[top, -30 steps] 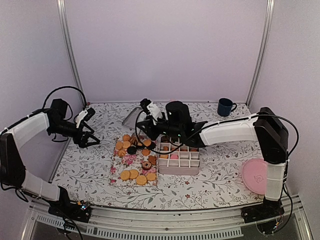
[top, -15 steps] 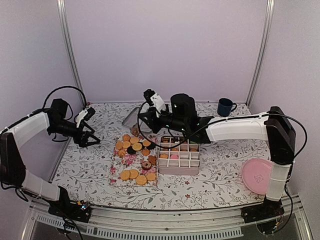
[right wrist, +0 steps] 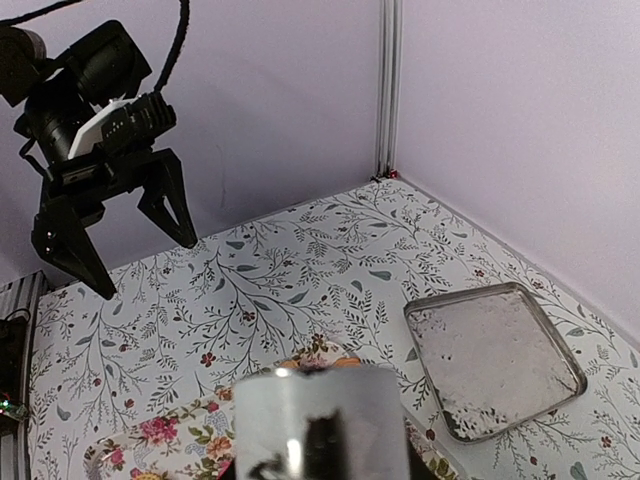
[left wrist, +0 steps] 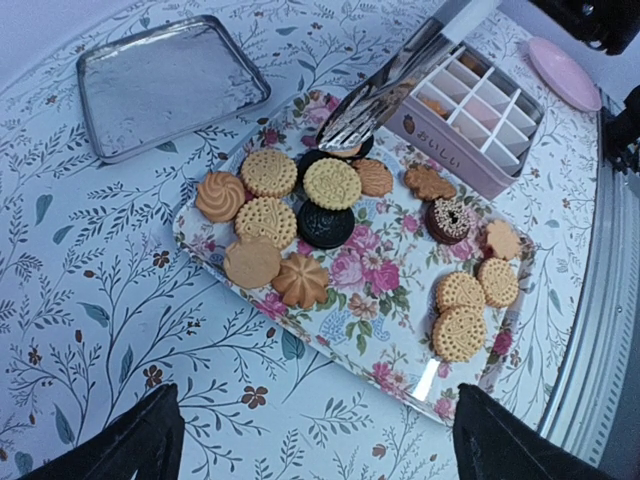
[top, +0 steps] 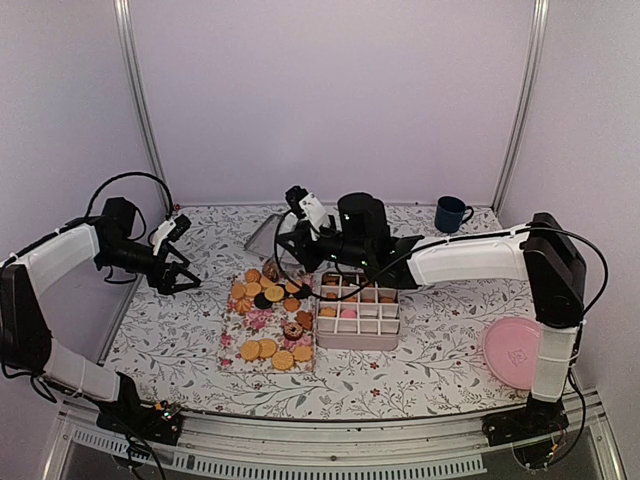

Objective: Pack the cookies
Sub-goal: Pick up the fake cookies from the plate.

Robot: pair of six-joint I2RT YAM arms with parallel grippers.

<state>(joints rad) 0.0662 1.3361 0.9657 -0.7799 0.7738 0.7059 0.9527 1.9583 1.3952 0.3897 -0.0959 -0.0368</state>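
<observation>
The cookies (top: 268, 296) lie on a floral tray (top: 237, 350); they are mostly golden, with some dark ones (left wrist: 325, 224). A pink box with compartments (top: 358, 338) stands to the tray's right and holds a few cookies, one of them pink. My right gripper (top: 298, 252) hovers over the tray's far end. It is shut on metal tongs (left wrist: 385, 88), whose tips hover above the cookies at the tray's far end. The tongs (right wrist: 320, 425) hide its jaws in the right wrist view. My left gripper (top: 178, 284) is open and empty, left of the tray; it also shows in the right wrist view (right wrist: 115, 240).
A shallow metal tray (top: 262, 236) lies behind the floral tray and shows in the left wrist view (left wrist: 170, 85). A dark blue mug (top: 450, 214) stands at the back right. A large pink plate (top: 512, 352) lies at the front right.
My right arm has shifted slightly up and back over the tray's far end with the tongs. The left arm has not moved.
</observation>
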